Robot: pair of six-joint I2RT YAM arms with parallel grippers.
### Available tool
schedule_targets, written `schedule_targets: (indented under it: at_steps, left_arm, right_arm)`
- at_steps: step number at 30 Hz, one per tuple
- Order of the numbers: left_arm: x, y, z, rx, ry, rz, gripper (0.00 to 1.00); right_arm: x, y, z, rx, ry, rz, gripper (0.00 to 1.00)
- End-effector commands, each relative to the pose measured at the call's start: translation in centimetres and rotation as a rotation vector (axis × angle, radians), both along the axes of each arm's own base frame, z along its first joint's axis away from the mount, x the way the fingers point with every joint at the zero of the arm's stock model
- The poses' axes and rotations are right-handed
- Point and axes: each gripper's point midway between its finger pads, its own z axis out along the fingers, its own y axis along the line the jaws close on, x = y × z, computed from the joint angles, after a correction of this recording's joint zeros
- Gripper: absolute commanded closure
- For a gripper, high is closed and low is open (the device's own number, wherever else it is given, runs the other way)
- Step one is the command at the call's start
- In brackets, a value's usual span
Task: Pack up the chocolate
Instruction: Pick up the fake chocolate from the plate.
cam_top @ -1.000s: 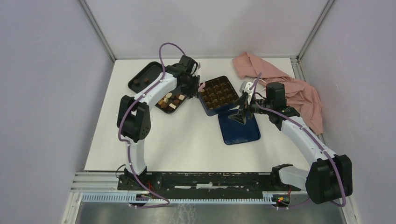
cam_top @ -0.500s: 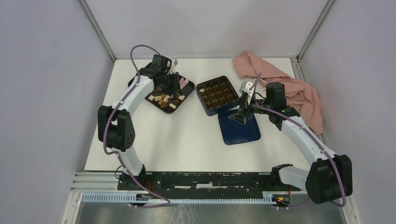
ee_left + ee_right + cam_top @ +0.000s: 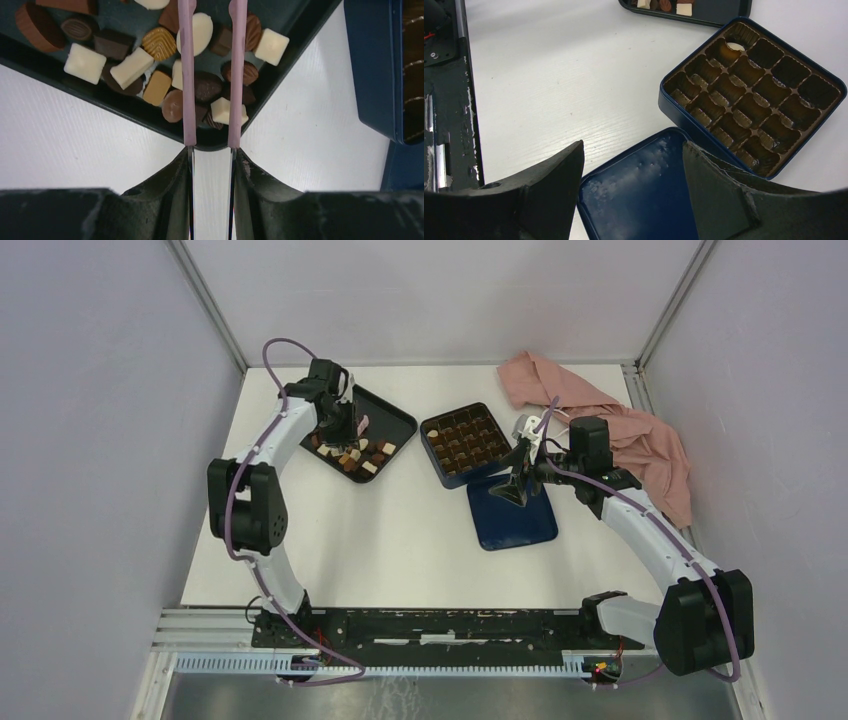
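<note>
The chocolate (image 3: 352,455) is a heap of small dark, light brown and cream pieces (image 3: 155,65) in a black tray (image 3: 395,420). My left gripper (image 3: 340,428) hangs over that heap. Its long pink fingers (image 3: 188,75) stand a narrow gap apart, open (image 3: 212,50), with loose pieces showing beneath; their tips run off the top of the left wrist view. The dark blue grid box (image 3: 465,445) holds one pale piece (image 3: 735,46) in a far corner cell. My right gripper (image 3: 517,480) stands open (image 3: 632,150) above the blue lid (image 3: 639,200), holding nothing.
The lid (image 3: 512,520) lies flat just in front of the box. A pink cloth (image 3: 620,420) is bunched at the back right, behind my right arm. The tray's near corner (image 3: 215,145) points towards the left wrist camera.
My left arm has swung left from the blue box back over the black tray. The right arm has not moved.
</note>
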Motion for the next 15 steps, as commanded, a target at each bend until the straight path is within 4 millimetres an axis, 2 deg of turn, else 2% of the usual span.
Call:
schedule_targets:
  at_steps: [1, 9, 15]
  left_arm:
    - [2.9, 1.3, 0.4, 0.082, -0.045, -0.006, 0.62]
    - [4.8, 2.0, -0.5, 0.113, -0.023, 0.000, 0.62]
    - [5.3, 1.6, -1.5, 0.091, -0.002, -0.012, 0.61]
  right_arm:
    - [0.7, 0.4, 1.9, 0.013, -0.061, 0.013, 0.22]
    - [0.6, 0.5, 1.9, 0.014, -0.058, 0.019, 0.22]
    - [0.7, 0.5, 1.8, 0.013, -0.057, 0.019, 0.23]
